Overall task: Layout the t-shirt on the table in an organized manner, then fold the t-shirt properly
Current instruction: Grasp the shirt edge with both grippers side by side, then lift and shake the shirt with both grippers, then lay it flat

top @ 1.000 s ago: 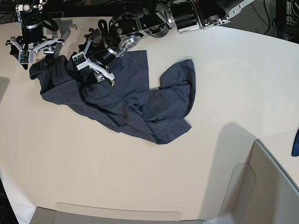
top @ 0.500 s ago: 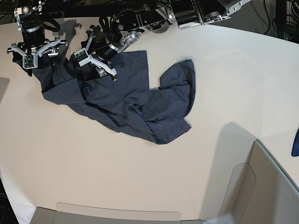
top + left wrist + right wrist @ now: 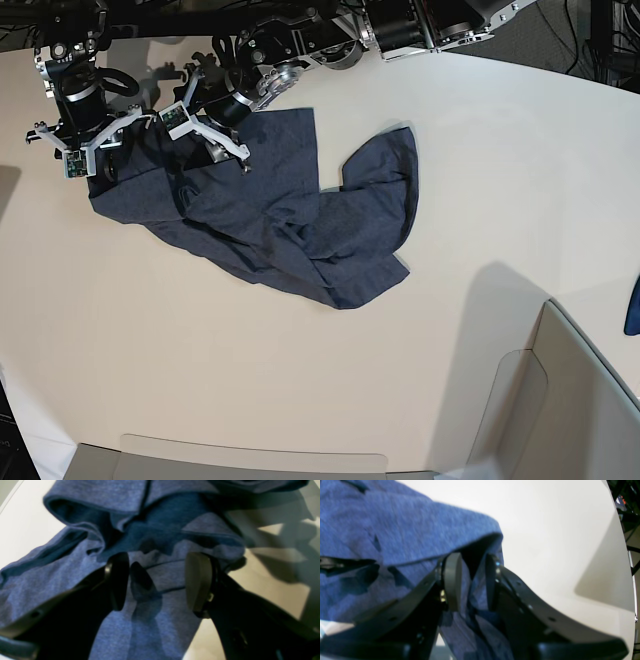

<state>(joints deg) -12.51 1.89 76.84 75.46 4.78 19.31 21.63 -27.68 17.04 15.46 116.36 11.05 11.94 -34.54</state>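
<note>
The dark navy t-shirt (image 3: 300, 220) lies crumpled on the off-white table (image 3: 300, 380), bunched toward the far left. My right gripper (image 3: 90, 158) is at the shirt's left end. In the right wrist view its fingers (image 3: 451, 580) stand close together with a fold of the t-shirt's (image 3: 395, 530) edge between them, beside bare table (image 3: 545, 530). My left gripper (image 3: 207, 148) hovers over the shirt's upper part. The left wrist view shows this gripper (image 3: 157, 580) half open, its pads (image 3: 198, 582) just above rumpled t-shirt (image 3: 50, 580) cloth with nothing gripped.
Grey-beige box walls (image 3: 580, 400) rise at the front right, and another low wall (image 3: 250, 465) runs along the front edge. A small brighter blue scrap (image 3: 633, 305) shows at the right border. The arms' bodies (image 3: 400, 30) crowd the far edge.
My right gripper has moved onto the shirt's left end and narrowed its jaws on the cloth edge. The left gripper has shifted slightly toward the far edge and stays open.
</note>
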